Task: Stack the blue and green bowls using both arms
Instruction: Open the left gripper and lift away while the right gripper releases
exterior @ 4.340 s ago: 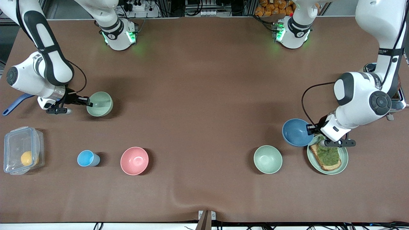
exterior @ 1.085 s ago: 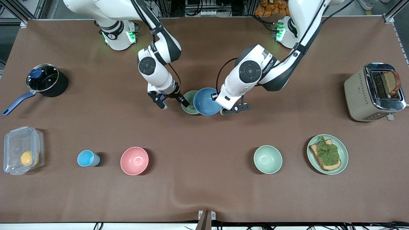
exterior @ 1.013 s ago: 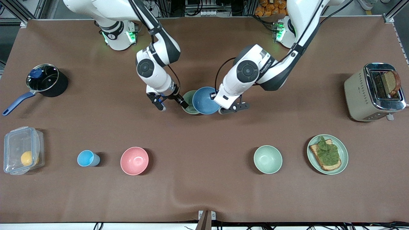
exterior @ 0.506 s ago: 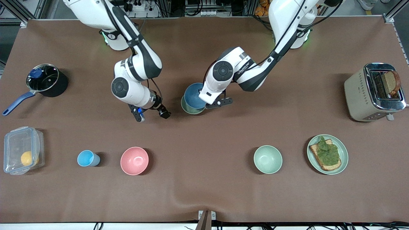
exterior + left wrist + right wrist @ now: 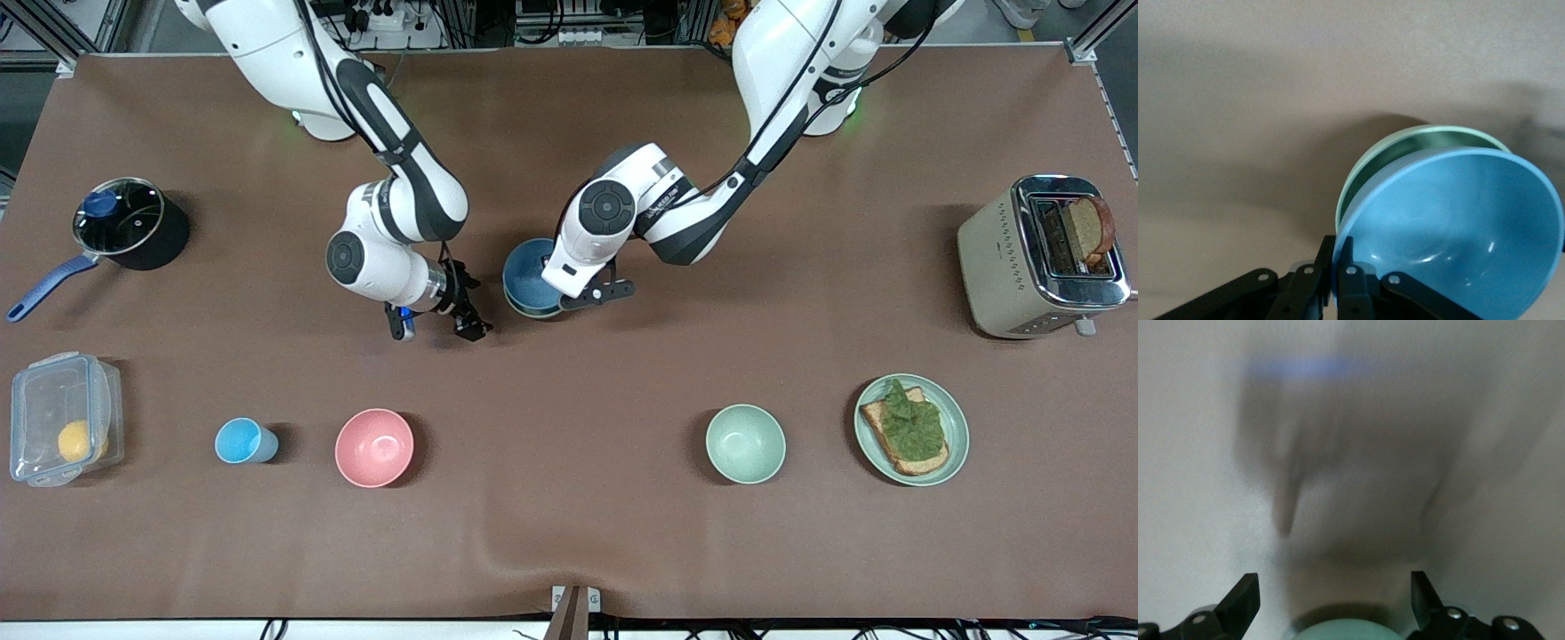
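The blue bowl sits tilted inside the green bowl at mid-table, so only a sliver of green rim shows in the front view. My left gripper is shut on the blue bowl's rim. In the left wrist view the left gripper pinches the edge of the blue bowl, and the green bowl shows past it. My right gripper hangs open and holds nothing, beside the bowls toward the right arm's end. In the right wrist view the right gripper has its fingers wide apart.
Nearer the camera stand a pale mint bowl, a pink bowl, a light-blue cup, a green plate with toast and a clear box. A black pot and a toaster stand at the table's ends.
My left gripper has brought the blue bowl across and down into the green bowl. My right gripper has drawn away from the green bowl's rim toward the right arm's end.
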